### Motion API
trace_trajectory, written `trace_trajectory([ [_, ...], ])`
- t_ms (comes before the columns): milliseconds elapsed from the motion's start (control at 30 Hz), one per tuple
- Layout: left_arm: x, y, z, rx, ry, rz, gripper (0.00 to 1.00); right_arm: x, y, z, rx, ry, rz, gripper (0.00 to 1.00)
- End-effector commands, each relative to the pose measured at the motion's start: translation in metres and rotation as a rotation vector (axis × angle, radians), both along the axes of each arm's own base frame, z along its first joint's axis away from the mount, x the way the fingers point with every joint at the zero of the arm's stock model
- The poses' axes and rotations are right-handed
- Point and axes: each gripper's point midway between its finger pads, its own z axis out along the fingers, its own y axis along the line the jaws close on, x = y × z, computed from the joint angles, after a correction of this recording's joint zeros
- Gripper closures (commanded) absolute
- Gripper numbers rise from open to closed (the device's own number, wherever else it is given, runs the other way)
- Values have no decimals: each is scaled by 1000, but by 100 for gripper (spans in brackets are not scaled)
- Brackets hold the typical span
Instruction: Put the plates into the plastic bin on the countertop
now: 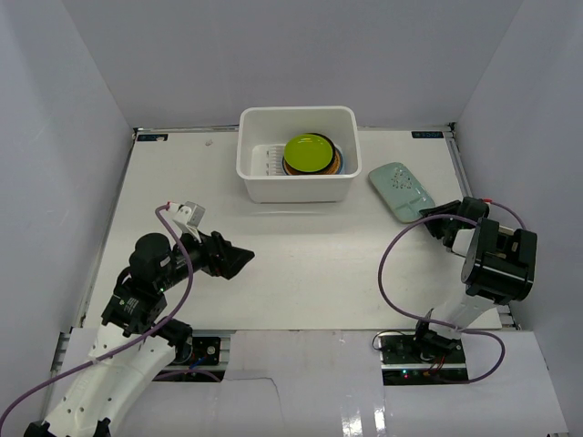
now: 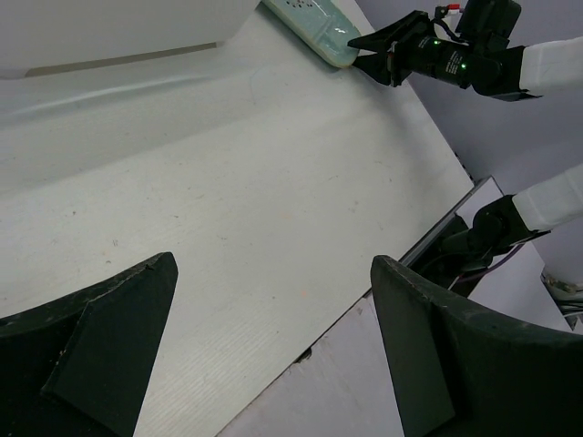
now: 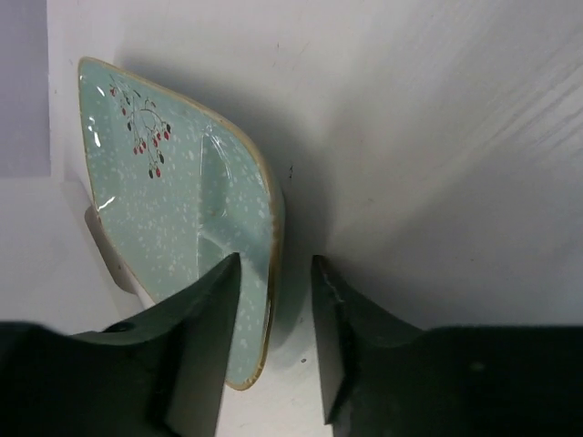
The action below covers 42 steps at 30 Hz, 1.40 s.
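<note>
The white plastic bin (image 1: 296, 189) stands at the back middle of the countertop (image 1: 301, 264). Inside it lies a stack of plates with a lime green one (image 1: 308, 152) on top. A pale green oblong plate (image 1: 401, 189) (image 3: 173, 209) (image 2: 310, 23) rests on the countertop to the right of the bin. My right gripper (image 1: 428, 218) (image 3: 276, 259) straddles its near rim, one finger over the dish's inside and the other outside, with a small gap still showing. My left gripper (image 1: 242, 259) (image 2: 273, 264) hangs wide open over bare countertop at the left, holding nothing.
Pale grey walls close in the left, back and right. A purple cable (image 1: 387, 264) loops over the countertop beside the right arm. The countertop's front edge (image 2: 364, 296) runs near my arm bases.
</note>
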Motion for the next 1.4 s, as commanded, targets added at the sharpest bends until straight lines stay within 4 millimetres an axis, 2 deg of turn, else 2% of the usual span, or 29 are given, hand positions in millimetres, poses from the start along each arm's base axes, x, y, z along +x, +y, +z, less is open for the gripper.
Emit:
trace_trajectory([
  [0, 4, 3, 3, 4, -19, 22, 2, 14, 2, 3, 42, -37, 6, 60],
  [33, 5, 3, 2, 4, -15, 22, 2, 15, 4, -1, 51, -29, 15, 73],
  [133, 7, 4, 1, 8, -12, 31, 2, 23, 3, 13, 57, -68, 20, 92],
  [200, 8, 6, 2, 7, -15, 42, 2, 25, 0, 28, 43, -106, 1, 92],
  [233, 9, 7, 1, 6, -14, 47, 2, 27, -2, 54, 20, -173, -4, 92],
  [300, 10, 9, 2, 4, -16, 61, 2, 25, -4, 85, -10, -257, -23, 92],
  [333, 11, 10, 3, 4, -19, 67, 2, 25, -6, 125, -43, -357, -34, 92],
  [467, 13, 12, 2, 6, -13, 87, 2, 15, -1, 231, -123, -593, -31, 92],
  [500, 14, 13, 1, 9, -9, 92, 2, 14, 6, 254, -139, -639, -10, 92],
  [533, 15, 14, 1, 9, -9, 100, 2, 11, 14, 292, -190, -706, 19, 92],
  [567, 15, 14, 0, 10, -8, 103, 2, 11, 23, 311, -221, -738, 55, 92],
  [600, 16, 15, 0, 12, -4, 110, 2, 15, 49, 323, -235, -752, 137, 92],
  [633, 16, 16, 1, 10, -6, 112, 2, 17, 61, 362, -316, -810, 188, 92],
  [667, 16, 15, 0, 9, -6, 106, 2, 22, 75, 360, -321, -764, 240, 92],
  [700, 15, 15, 1, 9, -9, 104, 2, 30, 105, 358, -309, -751, 333, 92],
  [733, 14, 14, 1, 8, -12, 97, 2, 34, 118, 364, -312, -753, 377, 92],
  [767, 14, 14, 1, 9, -11, 98, 2, 37, 131, 391, -329, -800, 420, 92],
  [800, 14, 14, 2, 6, -12, 97, 2, 48, 159, 372, -286, -740, 521, 92],
  [833, 15, 15, 1, 8, -12, 103, 2, 51, 171, 394, -281, -776, 557, 92],
  [867, 15, 15, 1, 8, -13, 106, 2, 61, 194, 371, -240, -704, 637, 92],
  [900, 14, 15, 2, 6, -15, 106, 2, 66, 205, 368, -236, -685, 670, 92],
  [933, 15, 15, 2, 6, -15, 108, 2, 70, 214, 391, -251, -725, 691, 92],
  [967, 15, 16, 2, 8, -14, 112, 2, 74, 224, 384, -261, -693, 723, 92],
  [1000, 15, 16, 2, 7, -16, 114, 2, 84, 243, 355, -239, -607, 775, 92],
  [1067, 15, 17, 2, 5, -15, 119, 2, 99, 264, 349, -234, -578, 816, 92],
  [1233, 16, 19, 2, 8, -17, 132, 2, 122, 293, 312, -233, -465, 876, 92],
  [1267, 16, 19, 2, 8, -14, 132, 2, 129, 302, 292, -228, -422, 896, 92],
  [1300, 16, 19, 2, 8, -14, 133, 2, 133, 306, 296, -241, -430, 904, 92],
  [1367, 16, 19, 2, 9, -13, 134, 2, 134, 320, 270, -234, -369, 945, 92],
])
